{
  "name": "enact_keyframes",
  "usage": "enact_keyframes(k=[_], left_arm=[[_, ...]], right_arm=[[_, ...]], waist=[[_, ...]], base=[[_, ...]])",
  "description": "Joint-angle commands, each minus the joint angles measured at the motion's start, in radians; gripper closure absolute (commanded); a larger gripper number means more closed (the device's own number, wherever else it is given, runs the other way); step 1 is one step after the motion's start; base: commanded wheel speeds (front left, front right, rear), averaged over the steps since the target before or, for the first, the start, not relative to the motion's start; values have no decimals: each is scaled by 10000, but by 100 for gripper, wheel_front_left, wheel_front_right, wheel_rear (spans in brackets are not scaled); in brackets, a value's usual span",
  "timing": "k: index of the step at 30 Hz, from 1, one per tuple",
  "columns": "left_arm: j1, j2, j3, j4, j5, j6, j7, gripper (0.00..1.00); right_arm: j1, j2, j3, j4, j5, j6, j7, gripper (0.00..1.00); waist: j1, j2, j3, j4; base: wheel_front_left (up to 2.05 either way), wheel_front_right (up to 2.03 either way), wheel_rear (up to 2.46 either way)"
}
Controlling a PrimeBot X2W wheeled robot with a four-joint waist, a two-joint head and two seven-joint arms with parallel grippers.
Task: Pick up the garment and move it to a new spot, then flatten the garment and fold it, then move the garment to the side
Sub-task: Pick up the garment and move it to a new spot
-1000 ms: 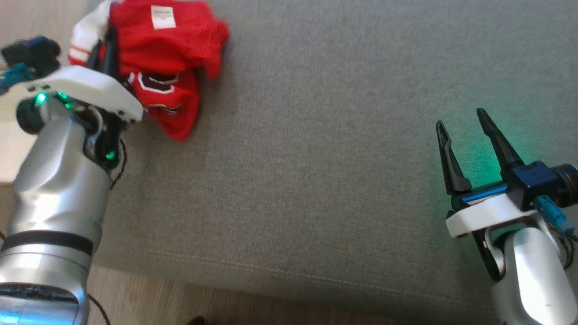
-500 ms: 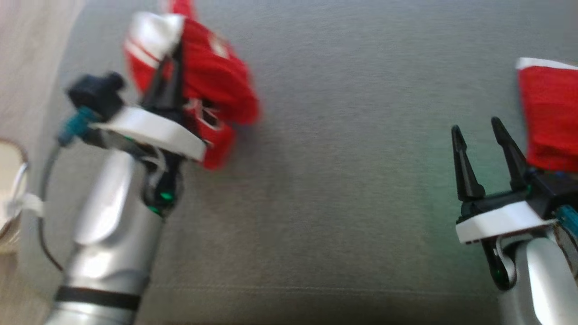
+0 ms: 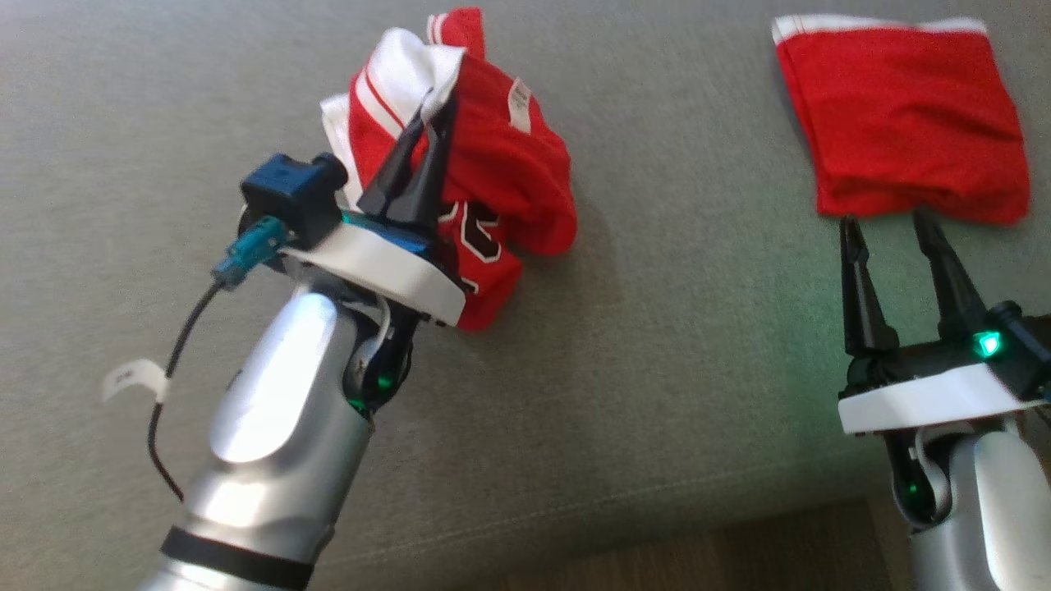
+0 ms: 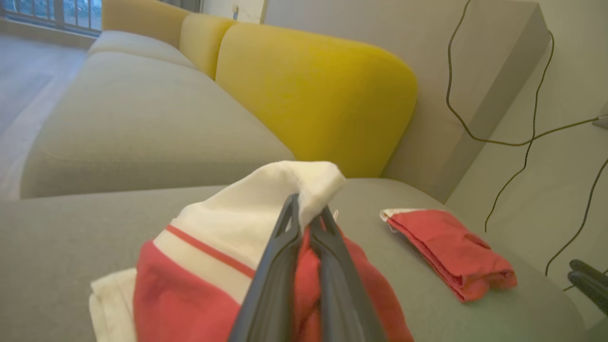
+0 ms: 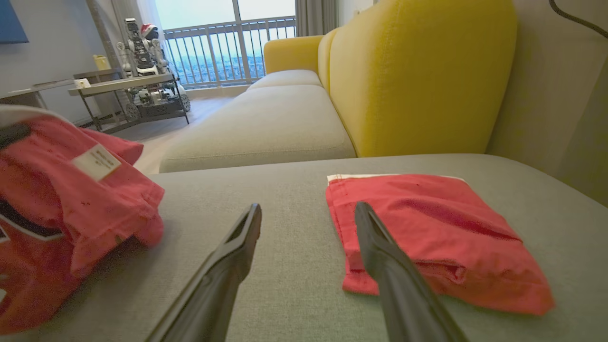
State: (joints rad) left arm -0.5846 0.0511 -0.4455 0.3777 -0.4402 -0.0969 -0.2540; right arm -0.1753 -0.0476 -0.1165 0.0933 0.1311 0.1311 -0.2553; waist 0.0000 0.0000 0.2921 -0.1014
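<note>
**Crumpled garment held in the left gripper over the grey seat**

The left gripper [image 3: 433, 107] is seen closed, its two dark fingers pinched together on a white edge of the red-and-white garment [image 3: 501, 172]. The garment is bunched in a loose heap around and under the fingers, on the left part of the grey sofa seat [image 3: 657, 369]. A white hem with red stripes is gathered at the fingertips, and dark lettering edged in white is seen on a fold beside the wrist. A small white tag [image 3: 519, 105] is sewn to the red cloth just right of the fingers. Whether the lowest folds rest on the seat or hang just above it cannot be told.

The right gripper [image 3: 885, 222] is held open, its fingers spread apart and closed on nothing. It is placed low over the right part of the seat, its tips just near of a folded red cloth [image 3: 903, 123]. That cloth lies flat at the far right of the seat, a white band along its far edge, well apart from the held garment.

A yellow backrest [image 4: 323, 95] stands at the far side of the seat. A thin dark cable [image 4: 522, 142] hangs against the pale wall to the right. A strip of wooden floor [image 3: 698, 550] is seen at the near edge.
</note>
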Motion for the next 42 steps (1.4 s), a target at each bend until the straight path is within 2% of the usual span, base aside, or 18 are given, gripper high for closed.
enact_keyframes(k=[1,6,7,8,9,15,22,34,42], left_arm=[[-305,117,189,-136,92,8,-77,100],[-289,64,-362,695,205,-100,-77,100],[-231,48,-461,849,61,-133,-77,75],[-201,36,-571,959,-37,-160,-77,40],[-169,26,-676,1035,-123,-180,-77,0],[149,-3,-1001,638,-454,-138,-78,0],[1059,-6,-828,-722,-260,419,-78,0],[3921,122,1190,-3249,713,1173,-78,0],[5767,205,2426,-4554,2387,1566,-78,0]], right_arm=[[-340,-26,226,-405,132,-4,-65,0],[-482,-26,357,-562,363,-4,-65,0],[-483,-26,365,-576,375,-4,-65,0],[-481,-26,355,-581,384,-4,-65,0],[-475,-26,324,-580,387,-4,-65,0],[-372,-26,304,-504,286,-4,-65,0],[-125,-26,429,-384,124,-4,-65,0],[790,-26,598,-60,-85,-4,-65,0],[1590,-26,481,254,-46,-4,-65,0]], waist=[[0,0,699,-615],[0,0,1161,-886],[0,0,1179,-889],[0,0,1182,-879],[0,0,1157,-848],[0,0,619,-447],[0,0,-268,93],[0,0,-1764,974],[0,0,-2601,1502]], base=[[0,0,0],[0,0,0],[0,0,0],[0,0,0],[0,0,0],[0,0,0],[0,0,0],[0,0,0],[0,0,0]])
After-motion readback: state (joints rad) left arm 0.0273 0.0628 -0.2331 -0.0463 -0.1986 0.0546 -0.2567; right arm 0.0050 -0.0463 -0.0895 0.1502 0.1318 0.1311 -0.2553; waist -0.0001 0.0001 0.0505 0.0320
